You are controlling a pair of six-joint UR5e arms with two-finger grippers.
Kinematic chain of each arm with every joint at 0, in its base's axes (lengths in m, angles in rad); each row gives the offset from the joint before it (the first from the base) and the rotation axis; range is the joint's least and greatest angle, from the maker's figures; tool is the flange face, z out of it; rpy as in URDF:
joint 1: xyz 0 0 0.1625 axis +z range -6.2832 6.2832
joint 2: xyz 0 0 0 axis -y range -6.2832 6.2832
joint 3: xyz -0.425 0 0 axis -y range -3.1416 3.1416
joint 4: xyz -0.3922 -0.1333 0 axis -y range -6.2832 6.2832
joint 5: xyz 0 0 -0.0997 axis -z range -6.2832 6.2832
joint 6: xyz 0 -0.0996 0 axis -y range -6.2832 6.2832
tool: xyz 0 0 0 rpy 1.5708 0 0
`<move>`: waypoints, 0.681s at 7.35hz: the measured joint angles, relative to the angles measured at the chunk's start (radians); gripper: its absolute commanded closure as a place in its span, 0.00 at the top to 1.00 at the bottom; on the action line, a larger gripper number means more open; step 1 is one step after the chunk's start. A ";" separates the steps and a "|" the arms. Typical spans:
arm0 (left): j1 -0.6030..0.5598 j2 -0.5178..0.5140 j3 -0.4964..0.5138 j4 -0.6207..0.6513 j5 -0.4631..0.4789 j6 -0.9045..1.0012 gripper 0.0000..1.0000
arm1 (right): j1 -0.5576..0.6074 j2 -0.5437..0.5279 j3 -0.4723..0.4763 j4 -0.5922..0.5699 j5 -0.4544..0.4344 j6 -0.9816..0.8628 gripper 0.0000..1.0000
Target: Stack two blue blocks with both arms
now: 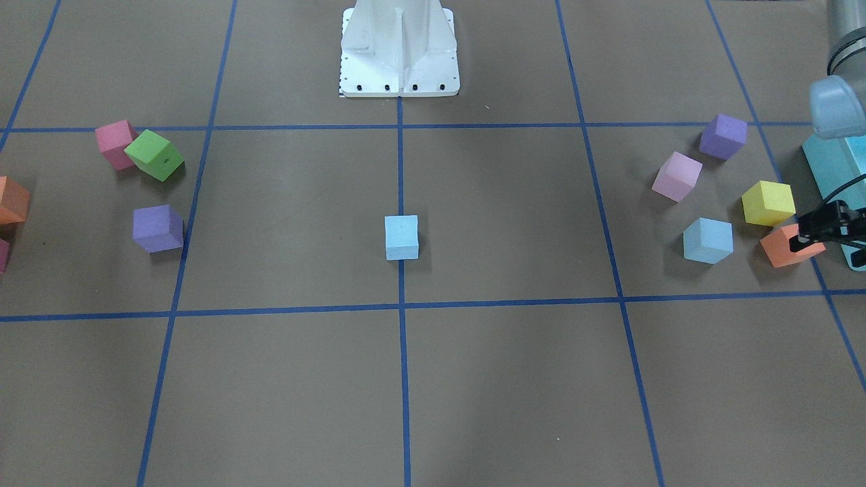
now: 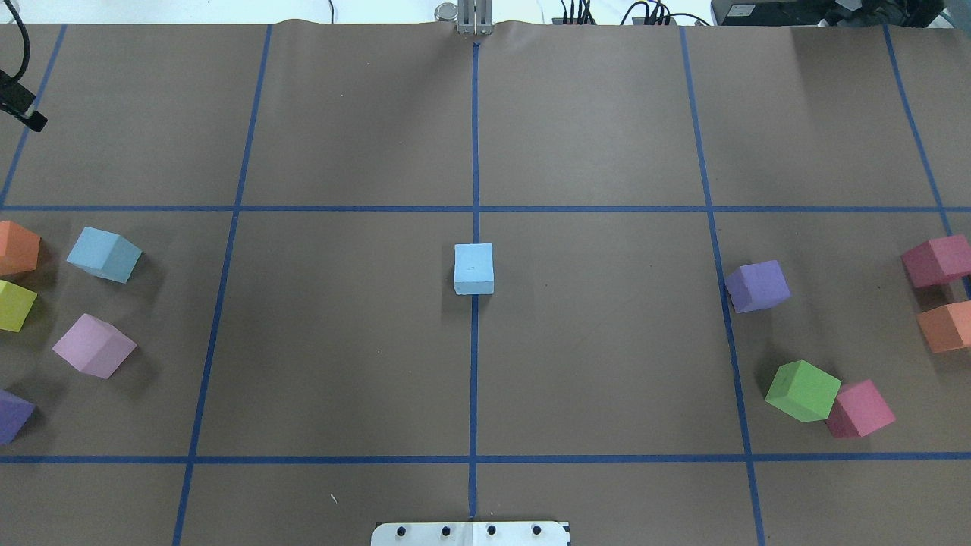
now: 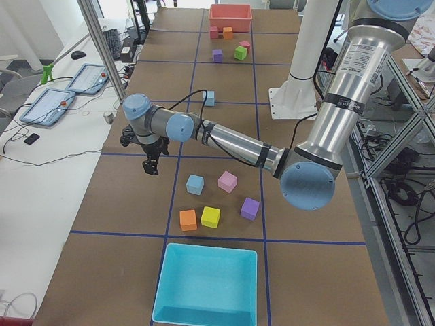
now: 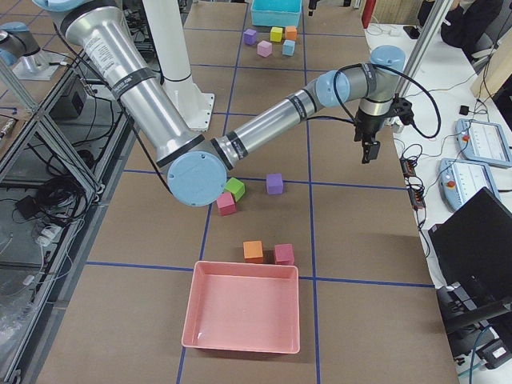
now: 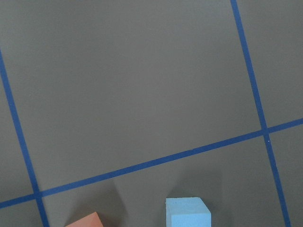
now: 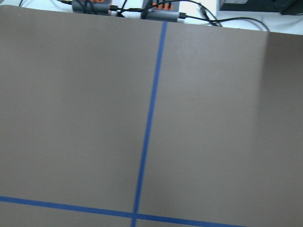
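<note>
Brown taped table (image 2: 341, 364): two blue blocks (image 2: 473, 268), two purple cubes (image 2: 757, 286).

Your left arm (image 3: 238, 144) stretches far across the worktop (image 3: 312, 272), left claw (image 3: 151, 165) hanging downward above the surface. Your right arm (image 4: 272, 120) reaches likewise, right claw (image 4: 367, 150) pointing down. Both claws are wide open.

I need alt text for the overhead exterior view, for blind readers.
One pale sky-blue foam cube sits alone on the blue tape line at the centre of the brown table. A second sky-blue foam cube lies at the left, near an orange foam cube and a lilac-pink foam cube; a green foam cube sits beside a pink foam cube at the right.
</note>
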 measured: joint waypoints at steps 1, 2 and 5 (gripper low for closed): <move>0.023 0.001 0.033 -0.066 0.001 -0.039 0.98 | 0.053 -0.028 -0.015 -0.006 0.008 -0.085 1.00; 0.049 0.002 0.056 -0.121 0.006 -0.076 0.98 | 0.098 -0.046 -0.043 -0.007 0.016 -0.167 1.00; 0.104 0.046 0.087 -0.271 0.064 -0.152 0.98 | 0.162 -0.097 -0.118 0.025 0.017 -0.315 1.00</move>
